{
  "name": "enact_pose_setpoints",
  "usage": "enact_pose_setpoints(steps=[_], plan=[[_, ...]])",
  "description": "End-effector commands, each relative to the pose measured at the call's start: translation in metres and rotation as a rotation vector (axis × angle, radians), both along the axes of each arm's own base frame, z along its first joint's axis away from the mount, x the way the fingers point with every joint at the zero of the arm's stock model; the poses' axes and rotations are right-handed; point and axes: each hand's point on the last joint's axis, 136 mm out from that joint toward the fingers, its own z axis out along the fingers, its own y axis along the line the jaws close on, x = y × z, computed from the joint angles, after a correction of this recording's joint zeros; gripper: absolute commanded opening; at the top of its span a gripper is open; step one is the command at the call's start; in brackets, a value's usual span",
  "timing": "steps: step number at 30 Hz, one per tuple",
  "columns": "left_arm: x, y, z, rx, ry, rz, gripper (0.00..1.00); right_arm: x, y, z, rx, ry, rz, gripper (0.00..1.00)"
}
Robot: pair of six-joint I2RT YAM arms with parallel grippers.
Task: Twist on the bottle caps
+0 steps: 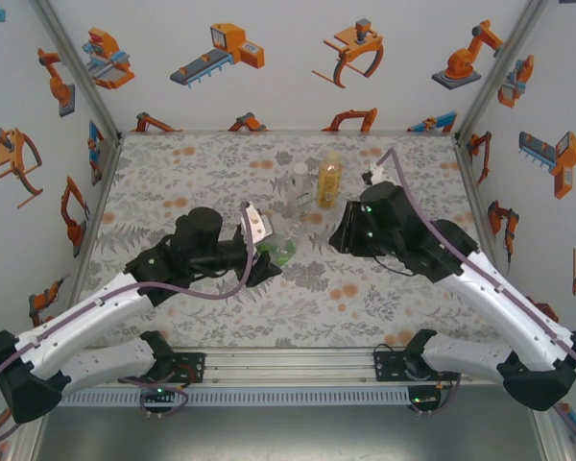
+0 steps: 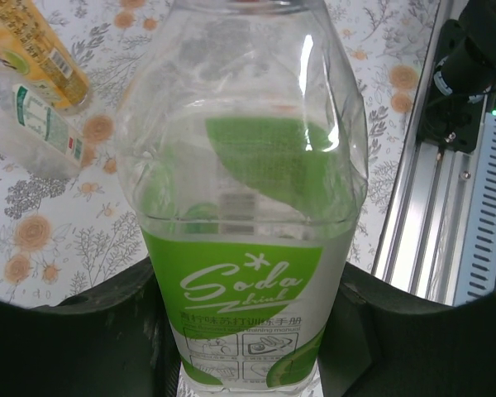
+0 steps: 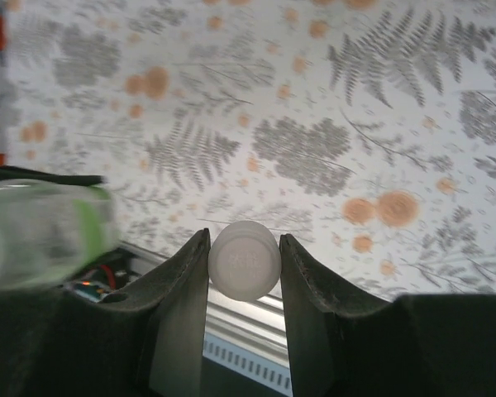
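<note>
Jaws of the left gripper [image 2: 248, 356] clamp the green bottle [image 2: 244, 207] around its labelled lower body, black fingers [image 2: 91, 339] pressing it from both sides. The label reads "Soda" in white script on green. The bottle's neck runs out of the left wrist view at the top, so whether it bears a cap cannot be told.

In the top view this bottle [image 1: 283, 250] sits near the middle of the table [image 1: 173, 173], with the left gripper [image 1: 267, 261] on it.

The right gripper [image 3: 245, 277] pinches a pale round cap [image 3: 245, 258] between its fingertips, flat top facing the camera. The green bottle [image 3: 41, 236] shows blurred at the left of that view, apart from the cap. From above, the right gripper [image 1: 341, 235] hangs just right of the green bottle.

Behind them a clear bottle [image 1: 298, 187] and an amber bottle [image 1: 328, 180] stand upright side by side, near the far edge.
</note>
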Motion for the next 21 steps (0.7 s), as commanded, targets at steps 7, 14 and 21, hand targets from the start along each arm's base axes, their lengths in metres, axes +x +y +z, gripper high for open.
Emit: enact_pose_setpoints(steps=[7,14,21], plan=[[0.018,0.009,0.015,-0.062,0.037,0.128,0.0,0.007,-0.018,-0.122,-0.226,0.084,-0.035,0.0],[0.017,0.013,0.018,-0.068,0.038,0.14,0.0,0.01,-0.021,-0.183,-0.256,0.086,-0.051,0.0],[0.017,0.013,0.018,-0.071,0.04,0.14,0.0,0.012,-0.033,-0.21,-0.32,0.092,-0.082,0.01]])
